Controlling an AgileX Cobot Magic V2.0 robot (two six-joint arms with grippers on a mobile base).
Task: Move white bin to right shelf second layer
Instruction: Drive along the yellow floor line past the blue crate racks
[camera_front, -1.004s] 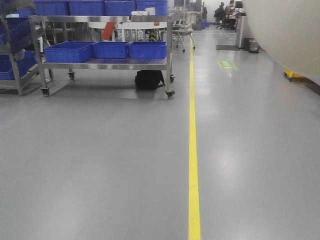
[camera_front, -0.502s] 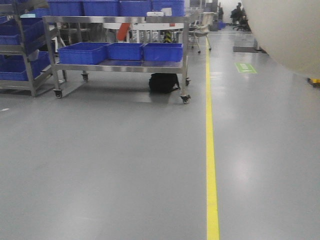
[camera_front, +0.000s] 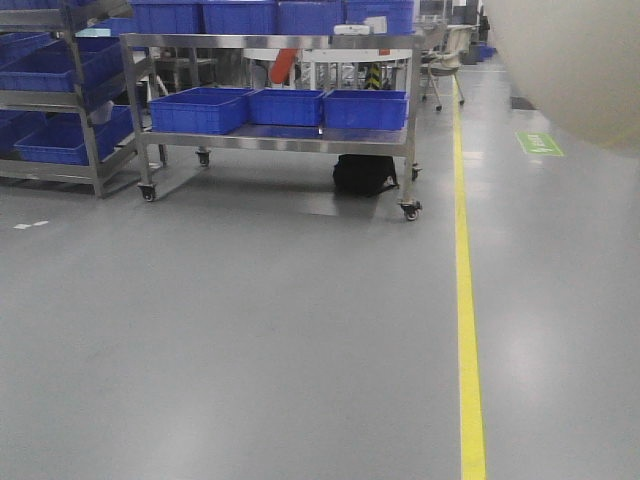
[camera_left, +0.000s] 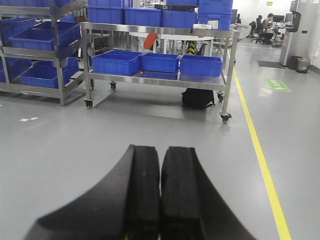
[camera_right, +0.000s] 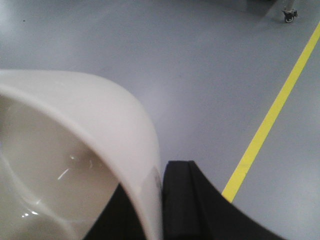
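Two black fingers of your right gripper (camera_right: 155, 186) are clamping the wall of the cream-white smooth plastic bin (camera_right: 100, 130), one inside the rim and one outside, holding it above the grey floor (camera_right: 175, 60). Your left gripper (camera_left: 161, 195) is pressing its fingers together on nothing. In the front view the wheeled stainless steel trolley (camera_front: 270, 42), its blue rectangular crates (camera_front: 285, 105) and the yellow floor line (camera_front: 468, 330) are sitting further right than half a second ago. The bin's side (camera_front: 570, 60) is filling the upper right corner.
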